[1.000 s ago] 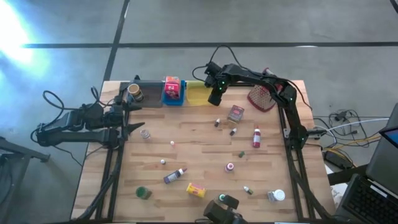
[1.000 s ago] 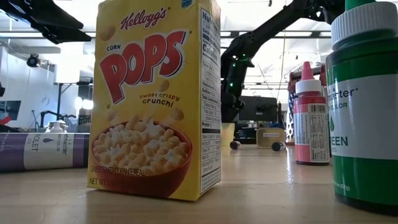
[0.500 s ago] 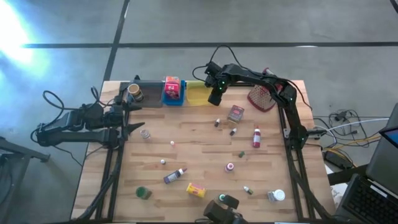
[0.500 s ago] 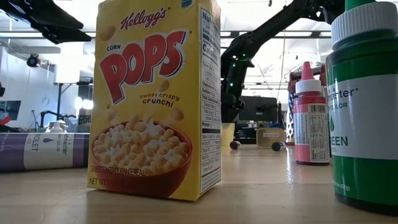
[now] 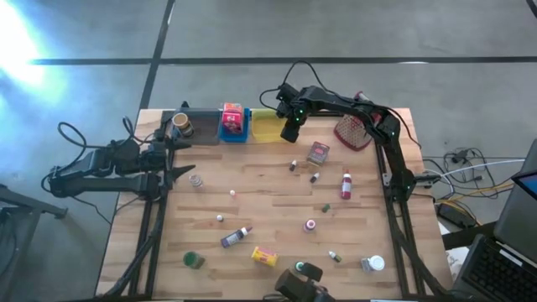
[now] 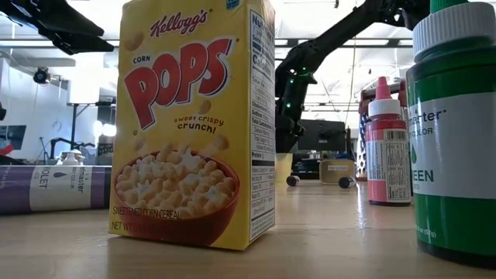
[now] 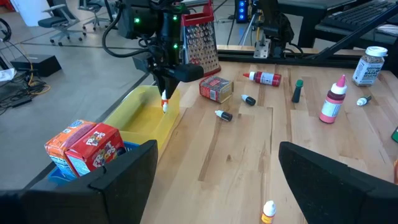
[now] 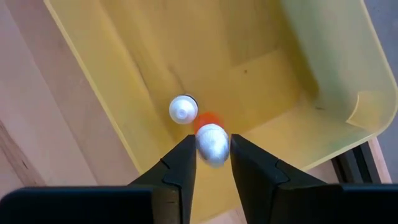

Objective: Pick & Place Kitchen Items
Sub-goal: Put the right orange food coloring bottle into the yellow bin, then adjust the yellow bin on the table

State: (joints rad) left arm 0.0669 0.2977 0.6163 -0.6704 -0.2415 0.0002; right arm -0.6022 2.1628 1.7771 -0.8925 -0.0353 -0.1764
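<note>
My right gripper hangs over the yellow tray at the table's far edge, shut on a tiny white bottle with an orange-red lower end. A second small bottle with a white cap rests on the tray's floor. Several other kitchen items lie scattered on the wooden table, among them a red box and a pink-capped bottle. My left gripper waits open at the table's left edge. My right gripper pinches the tiny bottle's white upper end between its two fingertips. The fingers come from above, pointing steeply down. The bottle hangs below them with its orange-red end down, clear of the yellow tray.
A blue tray with red boxes and a grey tray with a jar stand left of the yellow one. A metal grater stands at the far right. A yellow cereal box, green bottle and purple bottle lie near the front edge.
</note>
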